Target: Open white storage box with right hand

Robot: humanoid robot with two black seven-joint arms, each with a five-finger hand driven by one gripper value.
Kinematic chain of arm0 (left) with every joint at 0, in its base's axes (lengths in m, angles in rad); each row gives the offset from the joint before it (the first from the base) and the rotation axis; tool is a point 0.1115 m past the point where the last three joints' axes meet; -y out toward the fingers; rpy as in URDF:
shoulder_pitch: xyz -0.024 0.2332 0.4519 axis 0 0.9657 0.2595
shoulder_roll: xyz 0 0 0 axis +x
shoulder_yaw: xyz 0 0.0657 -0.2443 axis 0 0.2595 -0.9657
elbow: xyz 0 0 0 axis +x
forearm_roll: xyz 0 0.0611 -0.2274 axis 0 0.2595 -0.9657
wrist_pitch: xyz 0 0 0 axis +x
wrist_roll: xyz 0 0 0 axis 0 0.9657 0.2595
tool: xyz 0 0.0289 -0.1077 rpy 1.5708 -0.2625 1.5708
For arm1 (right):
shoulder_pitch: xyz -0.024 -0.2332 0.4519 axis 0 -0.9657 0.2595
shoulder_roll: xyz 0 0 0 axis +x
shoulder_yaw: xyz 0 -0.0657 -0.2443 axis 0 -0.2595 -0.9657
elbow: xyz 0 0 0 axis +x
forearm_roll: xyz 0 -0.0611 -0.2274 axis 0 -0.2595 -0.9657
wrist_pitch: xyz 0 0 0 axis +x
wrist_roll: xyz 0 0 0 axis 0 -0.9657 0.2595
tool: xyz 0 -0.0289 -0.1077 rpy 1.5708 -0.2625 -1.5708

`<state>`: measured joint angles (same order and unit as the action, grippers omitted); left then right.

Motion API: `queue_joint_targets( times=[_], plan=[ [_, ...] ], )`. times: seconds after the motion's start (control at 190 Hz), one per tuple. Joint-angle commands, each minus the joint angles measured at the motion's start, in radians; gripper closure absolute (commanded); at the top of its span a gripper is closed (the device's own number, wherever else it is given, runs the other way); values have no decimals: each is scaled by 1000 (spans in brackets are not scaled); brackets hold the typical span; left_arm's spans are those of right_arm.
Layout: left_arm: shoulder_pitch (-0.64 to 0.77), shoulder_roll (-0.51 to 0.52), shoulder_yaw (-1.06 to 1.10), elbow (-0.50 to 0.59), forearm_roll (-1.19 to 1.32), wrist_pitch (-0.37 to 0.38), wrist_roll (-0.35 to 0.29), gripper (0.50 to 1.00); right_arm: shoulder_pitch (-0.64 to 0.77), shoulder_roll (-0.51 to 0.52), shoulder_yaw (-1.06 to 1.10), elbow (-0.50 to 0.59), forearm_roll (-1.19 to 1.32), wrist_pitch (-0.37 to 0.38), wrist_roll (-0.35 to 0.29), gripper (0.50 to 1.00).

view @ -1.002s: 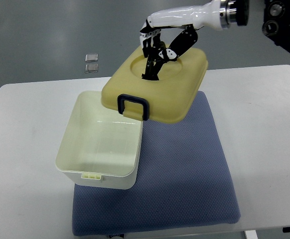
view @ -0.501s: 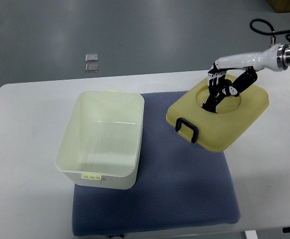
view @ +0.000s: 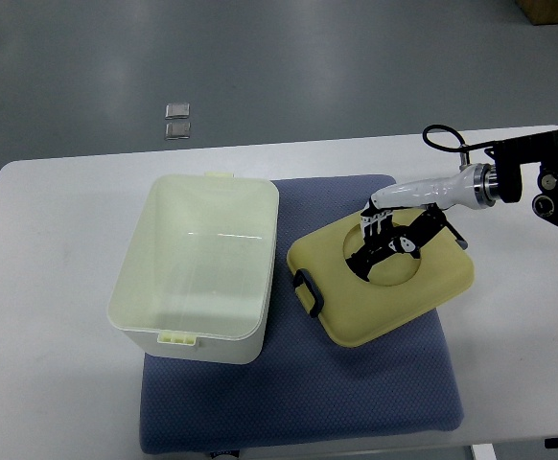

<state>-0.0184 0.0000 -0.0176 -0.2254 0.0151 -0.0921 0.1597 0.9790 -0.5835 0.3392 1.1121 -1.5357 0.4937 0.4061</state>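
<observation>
Open white storage box (view: 195,268) at centre left, on a blue mat (view: 356,383) atop the white worktop (view: 49,287). Right of it, just above the mat, its yellow lid (view: 384,297), grasped at the round recess by the right robot hand (view: 384,244).

My work surface is a white table (view: 58,287) with rounded far corners, spanning nearly the full width of the view. A blue textured mat (view: 356,383) lies on it, centre to right, reaching to the near edge. Beyond the far edge is a plain grey floor (view: 308,67), smooth, with a soft sheen and no strong shadows; lighting is even. Two small square metal plates (view: 176,122) sit on the floor, one just behind the other, at far left of centre. A brown object (view: 552,8) shows at the far right corner; I cannot identify it. No walls or windows visible.
</observation>
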Motion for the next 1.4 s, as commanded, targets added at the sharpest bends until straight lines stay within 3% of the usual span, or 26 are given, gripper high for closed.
queue_joint_targets(
  times=[0.0,0.348,0.585,0.59,0.596,0.601,0.606,0.611,0.617,0.622,0.627,0.633,0.643,0.991,1.197,1.397],
  plan=[
    [2,0,-1,1,0,0,0,500,1,17,3,0,0,-3,-1,1000],
    [0,0,1,0,0,0,0,500,-13,42,6,0,6,-30,-1,1000],
    [2,0,1,0,0,0,0,500,-46,42,7,-2,12,-87,-1,1000],
    [0,0,1,0,0,0,0,500,-48,42,7,-2,12,-87,-1,937],
    [0,0,1,0,0,0,0,500,-48,42,7,-2,12,-87,-1,936],
    [0,0,1,0,0,0,0,500,-49,42,7,-2,14,-89,-1,849],
    [0,0,1,0,0,0,0,500,-49,42,7,-2,14,-89,-1,848],
    [0,0,1,0,0,0,0,500,-51,42,9,-2,14,-89,-1,745],
    [0,0,1,0,0,0,0,500,-51,42,9,-2,14,-89,-1,744],
    [2,0,1,0,0,0,0,500,-52,42,9,-2,14,-89,-1,647],
    [2,0,1,0,0,0,0,500,-52,42,9,-2,14,-89,-1,646],
    [2,0,1,0,0,0,0,500,-54,44,9,-2,16,-89,-1,569],
    [0,0,1,0,0,0,0,500,-54,44,9,-2,16,-87,-1,548],
    [2,0,2,1,0,0,0,500,-56,40,15,-8,34,-87,-1,550],
    [2,0,2,-2,0,0,0,500,-42,17,17,-20,101,-47,-1,550],
    [2,0,2,0,0,0,0,500,0,17,112,-162,342,-20,-9,550]
  ],
)
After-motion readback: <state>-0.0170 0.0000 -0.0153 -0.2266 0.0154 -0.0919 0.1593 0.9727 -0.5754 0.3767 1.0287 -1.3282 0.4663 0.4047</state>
